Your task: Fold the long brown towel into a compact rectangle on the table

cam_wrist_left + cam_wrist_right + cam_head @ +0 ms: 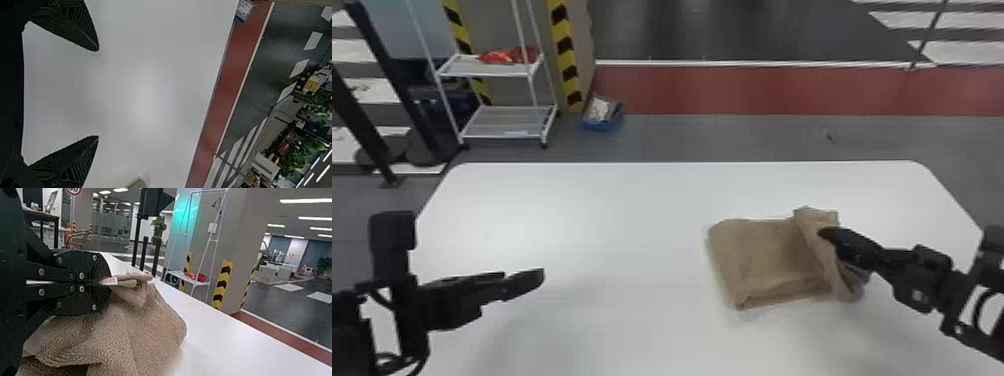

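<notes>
Right of centre in the head view, the right tool (824,234) grips the brown towel (767,255), apparently by its folded edge. The left tool (539,277), fingers spread, is at lower left above the white surface (632,215).

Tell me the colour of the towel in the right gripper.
Brown, a light sandy shade; the towel shows best in the right wrist view.

Brown across the towel (767,255), white over the table (612,220), black on left gripper (532,281) and right gripper (827,234), yellow-and-black stripes down the pillar (565,45).
</notes>
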Motion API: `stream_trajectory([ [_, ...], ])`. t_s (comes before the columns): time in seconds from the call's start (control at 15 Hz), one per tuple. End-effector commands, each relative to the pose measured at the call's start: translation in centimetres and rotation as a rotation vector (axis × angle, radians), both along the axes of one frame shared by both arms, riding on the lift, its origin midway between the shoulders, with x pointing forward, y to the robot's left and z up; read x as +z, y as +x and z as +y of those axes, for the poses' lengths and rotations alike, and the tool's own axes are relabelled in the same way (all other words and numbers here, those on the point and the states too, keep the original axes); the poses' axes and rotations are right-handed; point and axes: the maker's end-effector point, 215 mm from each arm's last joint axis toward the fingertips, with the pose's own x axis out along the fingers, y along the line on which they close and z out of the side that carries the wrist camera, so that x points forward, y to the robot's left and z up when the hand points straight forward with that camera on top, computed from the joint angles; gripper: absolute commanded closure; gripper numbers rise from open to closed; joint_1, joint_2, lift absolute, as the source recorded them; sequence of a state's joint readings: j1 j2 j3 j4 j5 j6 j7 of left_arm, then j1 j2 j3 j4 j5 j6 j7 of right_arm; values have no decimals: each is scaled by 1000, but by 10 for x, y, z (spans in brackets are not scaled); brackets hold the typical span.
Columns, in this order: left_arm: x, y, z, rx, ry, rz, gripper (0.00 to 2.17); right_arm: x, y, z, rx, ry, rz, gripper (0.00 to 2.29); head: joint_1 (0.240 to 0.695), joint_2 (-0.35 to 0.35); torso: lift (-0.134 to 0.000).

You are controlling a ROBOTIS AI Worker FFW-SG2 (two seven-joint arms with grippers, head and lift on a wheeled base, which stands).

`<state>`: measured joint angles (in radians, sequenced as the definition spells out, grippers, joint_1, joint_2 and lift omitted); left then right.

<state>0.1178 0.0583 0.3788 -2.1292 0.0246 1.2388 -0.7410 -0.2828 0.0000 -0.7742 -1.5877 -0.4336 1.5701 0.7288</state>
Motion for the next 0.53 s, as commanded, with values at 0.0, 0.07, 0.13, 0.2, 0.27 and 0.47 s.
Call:
stream_trajectory([
  [0.0, -2, -2, -1, -3, -5, 3, 90, -1, -3, 2, 5, 9, 0, 768, 695, 14, -125],
  [0.07, -3, -3, -4, -7, -8, 6, 90, 0, -3, 4, 8, 15, -2, 73, 695, 15, -125],
  [0.13, -3, -3, -4, -7, -9, 6, 90, 0, -4, 5, 10, 21, -5, -2, 695, 15, -125],
  [0.2, -3, -3, -4, -7, -9, 6, 90, 5, -4, 9, 18, 52, -22, -2, 695, 15, -125],
  [0.27, -3, -3, -3, -6, -8, 6, 90, 9, -5, 11, 24, 75, -35, -2, 695, 15, -125],
  [0.47, -2, -3, -1, -3, -6, 3, 90, 19, -6, 15, 31, 119, -65, 29, 695, 25, -125],
])
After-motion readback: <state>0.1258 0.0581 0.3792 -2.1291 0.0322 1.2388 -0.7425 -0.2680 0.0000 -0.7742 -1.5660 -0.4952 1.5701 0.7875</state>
